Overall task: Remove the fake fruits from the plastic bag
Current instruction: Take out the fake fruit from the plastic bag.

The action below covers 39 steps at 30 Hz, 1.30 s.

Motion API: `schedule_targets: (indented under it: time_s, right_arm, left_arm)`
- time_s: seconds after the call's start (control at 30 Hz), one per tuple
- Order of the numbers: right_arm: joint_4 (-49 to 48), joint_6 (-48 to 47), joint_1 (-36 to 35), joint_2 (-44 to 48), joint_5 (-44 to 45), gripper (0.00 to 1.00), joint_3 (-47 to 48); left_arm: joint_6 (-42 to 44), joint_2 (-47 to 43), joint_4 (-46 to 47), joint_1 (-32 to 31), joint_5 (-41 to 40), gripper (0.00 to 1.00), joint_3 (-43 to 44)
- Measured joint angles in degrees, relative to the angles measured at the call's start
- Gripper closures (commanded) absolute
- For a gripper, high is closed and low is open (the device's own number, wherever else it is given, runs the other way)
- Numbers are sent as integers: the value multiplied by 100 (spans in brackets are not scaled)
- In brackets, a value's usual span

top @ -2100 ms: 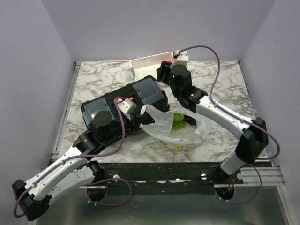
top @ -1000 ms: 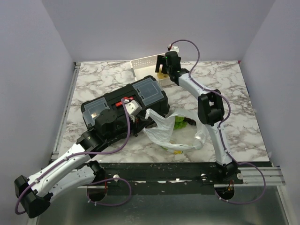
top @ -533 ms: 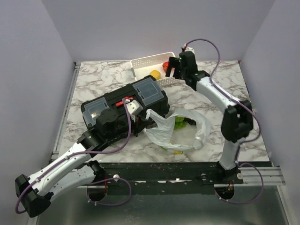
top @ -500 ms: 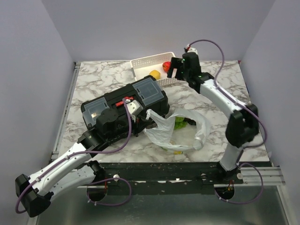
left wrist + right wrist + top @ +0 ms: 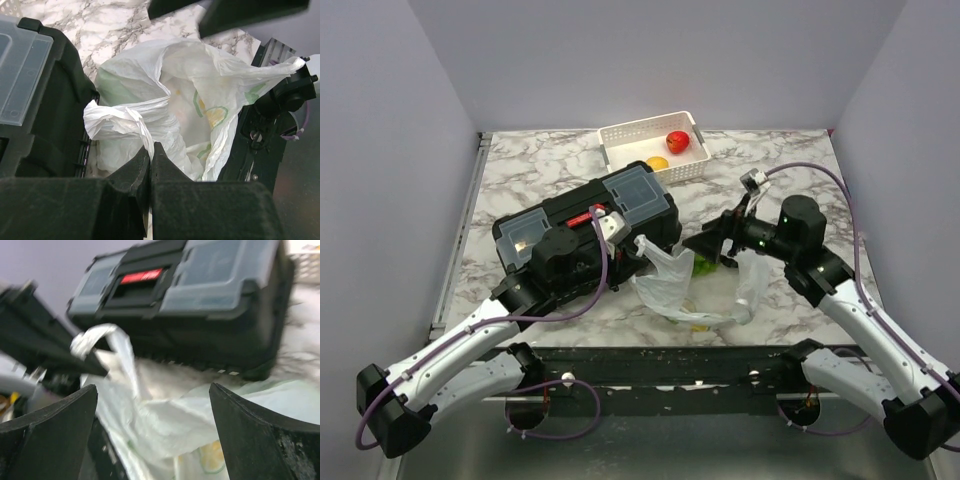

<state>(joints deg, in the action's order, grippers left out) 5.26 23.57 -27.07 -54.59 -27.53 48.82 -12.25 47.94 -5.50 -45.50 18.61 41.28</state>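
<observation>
Bag (image 5: 692,290) lies crumpled beside the toolbox (image 5: 590,225): thin, soft, slippery film. My left gripper (image 5: 150,149) is clamped on its twisted handle, the best hold; my right gripper (image 5: 155,410) gapes empty at the mouth, near the fruit (image 5: 703,265).

Your left gripper (image 5: 150,150) stands pinched tight on a twisted strap of the plastic bag (image 5: 186,102) caught between its jaws, while your right gripper (image 5: 152,390), jaws spread wide and holding nothing, faces it.
</observation>
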Motion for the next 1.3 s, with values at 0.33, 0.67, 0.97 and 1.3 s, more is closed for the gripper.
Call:
schedule_targets:
  time_s: [0.33, 0.67, 0.97, 1.3]
  right_arm:
    - [337, 210, -70, 831, -905, 27, -901]
    - [1528, 398, -385, 52, 483, 30, -739]
    - [1687, 960, -389, -675, 2138, 38, -557]
    - [-577, 1456, -402, -1296, 3324, 42, -1576]
  left_arm:
    - [22, 24, -15, 0, 0, 100, 50]
    - [-485, 361, -339, 0, 177, 100, 811]
    - [-166, 505, -610, 0, 214, 100, 1167]
    - [116, -33, -501, 0, 341, 100, 551]
